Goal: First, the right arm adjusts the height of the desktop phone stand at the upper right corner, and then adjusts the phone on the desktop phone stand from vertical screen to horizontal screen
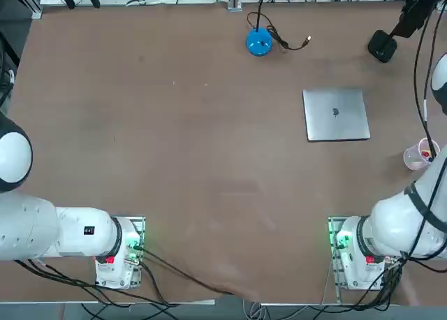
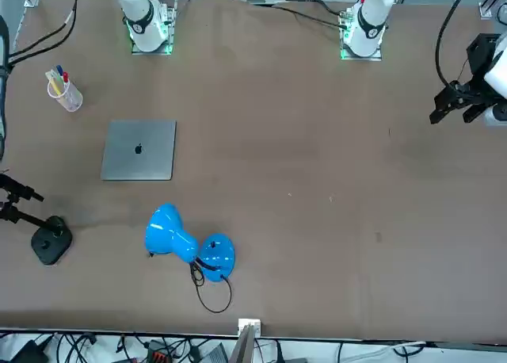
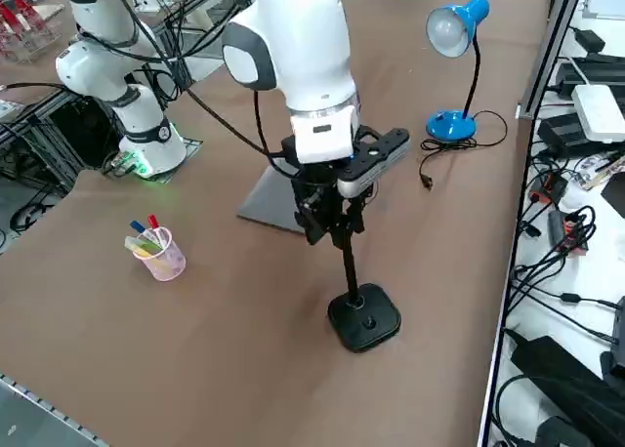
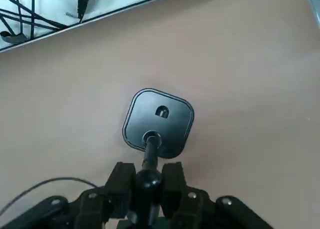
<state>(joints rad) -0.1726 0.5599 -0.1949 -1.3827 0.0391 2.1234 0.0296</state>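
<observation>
We find the right gripper (image 3: 330, 216) directly above the desktop phone stand (image 3: 363, 316), at the table's far right corner as seen from overhead. Its fingers (image 4: 120, 181) are pressed in on the upper part of the stand's thin pole, one on either side; the wrist camera shows the pole's rounded top lodged between them. The gripper points downward, and the pole runs from its grip down to the stand's dark base (image 4: 158, 121), which sits flat on the brown table (image 3: 225, 340) directly beneath the tool.

We cannot make out a phone as a separate item in any view; the black parts at the gripper in the side view are not distinguishable from the arm's own hardware.

The right arm (image 3: 293, 47) reaches out beside the silver laptop (image 1: 336, 114), which lies closed between the arm's base and the stand. A clear cup of pens (image 3: 156, 249) stands near the table's right edge. A blue desk lamp (image 3: 454, 57) stands further along the far edge, well apart from the stand.
</observation>
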